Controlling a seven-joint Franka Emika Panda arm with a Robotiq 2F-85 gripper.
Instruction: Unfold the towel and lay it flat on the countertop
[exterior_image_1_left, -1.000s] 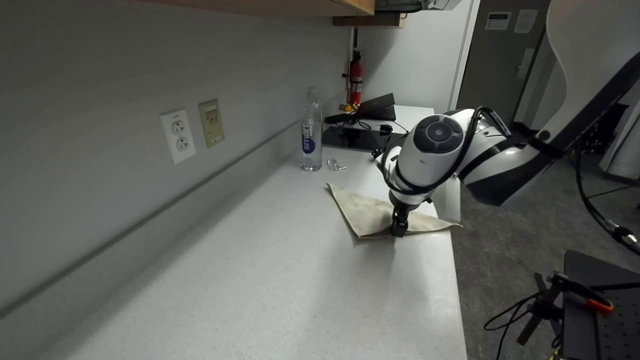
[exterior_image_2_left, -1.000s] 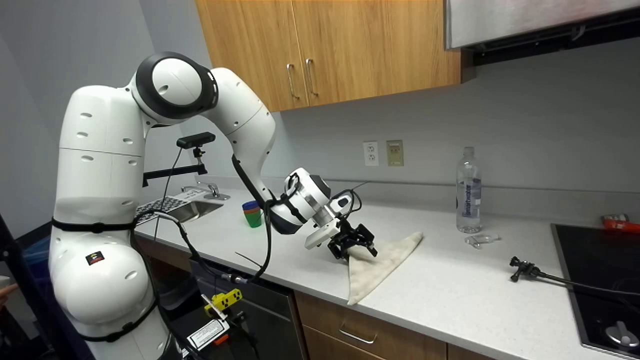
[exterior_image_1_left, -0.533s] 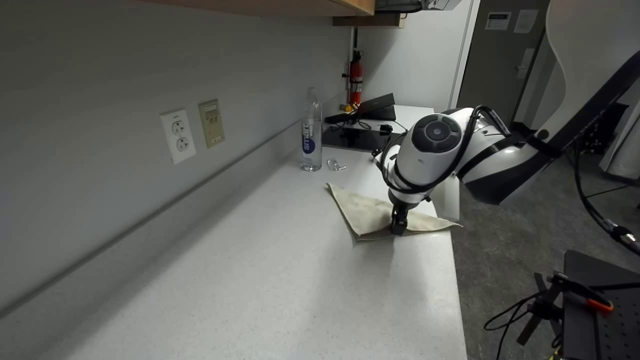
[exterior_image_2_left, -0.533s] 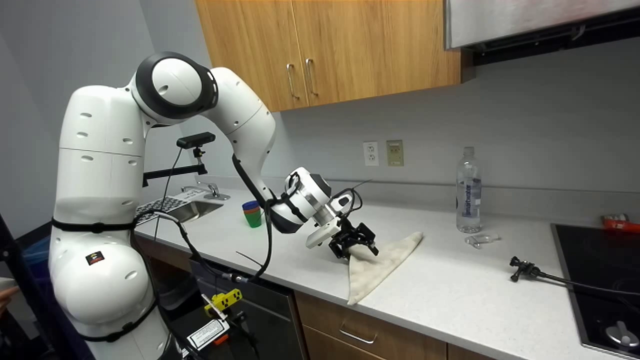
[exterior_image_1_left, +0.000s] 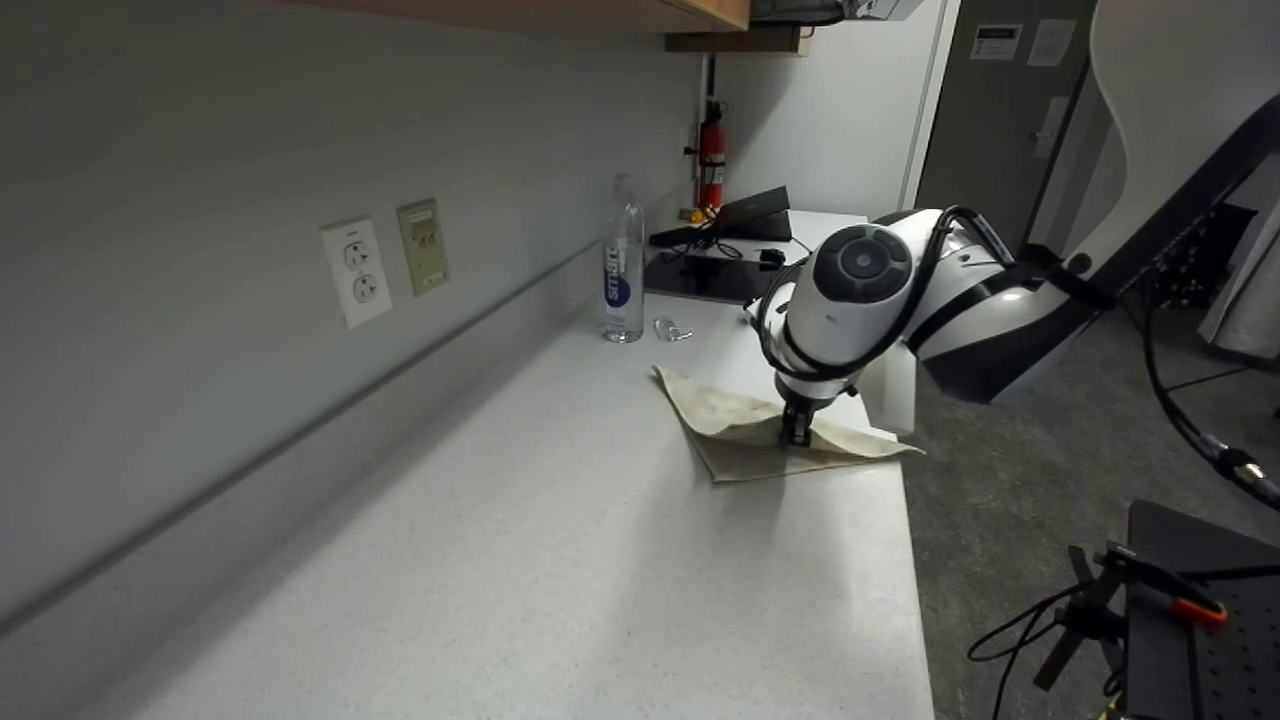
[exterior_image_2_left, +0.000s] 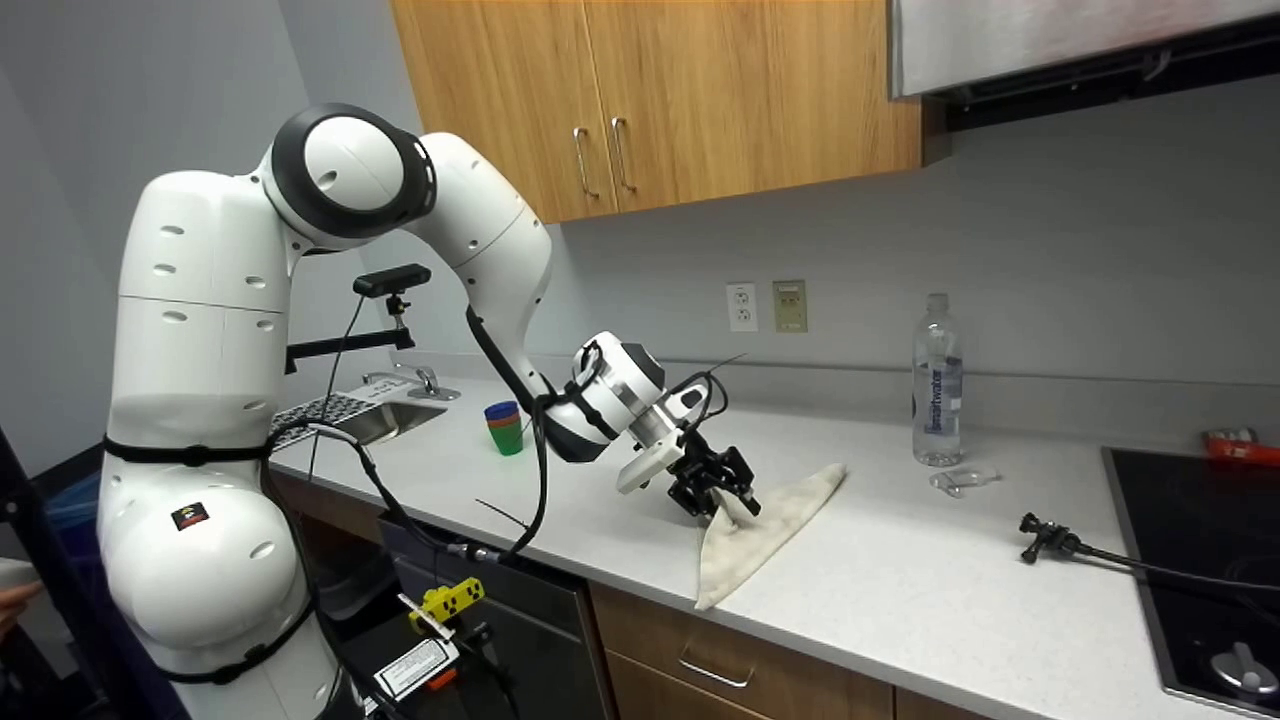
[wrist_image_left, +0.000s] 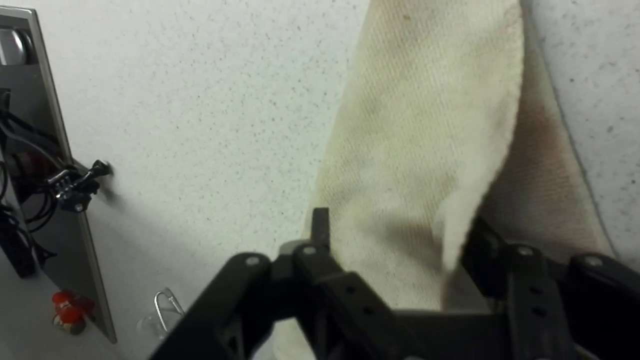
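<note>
The towel (exterior_image_2_left: 765, 538) lies on the tabletop (exterior_image_1_left: 500, 560) doubled into a triangle, its long folded side facing the cooktop (exterior_image_2_left: 1190, 520) and its loose edges facing the opposite way. That layout probably explains the approach: the gripper (wrist_image_left: 400, 227) works at the loose side, where the two layers can be parted. Its jaws stand well apart, pinching nothing. In the wrist view one fingertip (wrist_image_left: 479, 252) sits beneath the raised edge of the upper layer; the other is near the folded side, and whether it touches cloth cannot be told. The likely purpose is to clamp the flap and carry it over the fold rather than scoop it from below. The lower layer rests on the tabletop as the half meant to anchor the turn; being thin cloth, it could slide along with the flap.

A water bottle (exterior_image_2_left: 938, 390) stands upright toward the back, a small clear item (exterior_image_2_left: 962, 482) just beside its base. Both seem far enough back that a flap turned toward the cooktop would miss them. The unfolding looks barely begun.
</note>
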